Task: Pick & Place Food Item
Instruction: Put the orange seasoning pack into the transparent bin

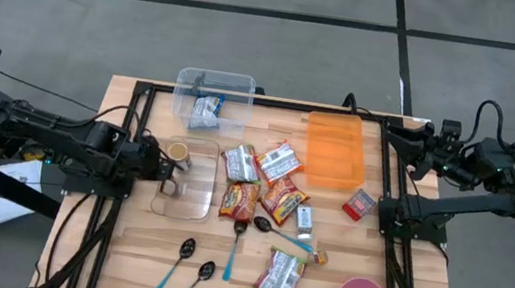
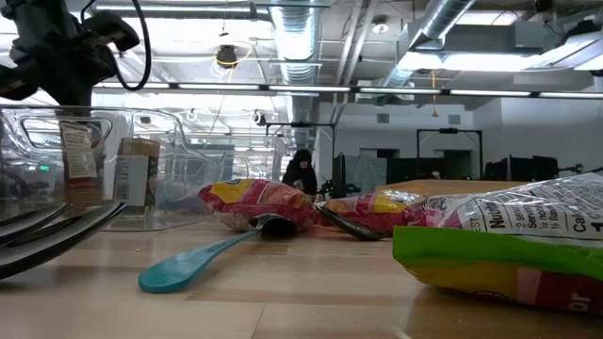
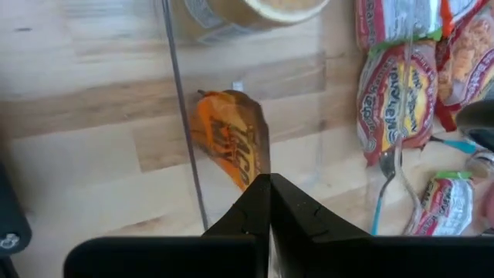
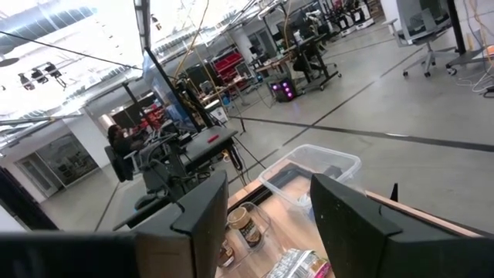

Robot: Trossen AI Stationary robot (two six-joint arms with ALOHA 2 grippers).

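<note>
Wooden table (image 1: 132,248) holds snack bags, spoons, bins. We see left gripper (image 3: 269,202) above clear tray (image 1: 192,195), fingers pressed together, pinching top of orange snack packet (image 3: 235,144). Left wrist view shows packet. Right gripper (image 4: 266,224) waits raised at table's right edge, fingers apart.

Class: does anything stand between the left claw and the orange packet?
Nothing visible does. The left claw appears shut on the end of the orange packet, within the walls of the clear tray, with the jar clear of it.
</note>
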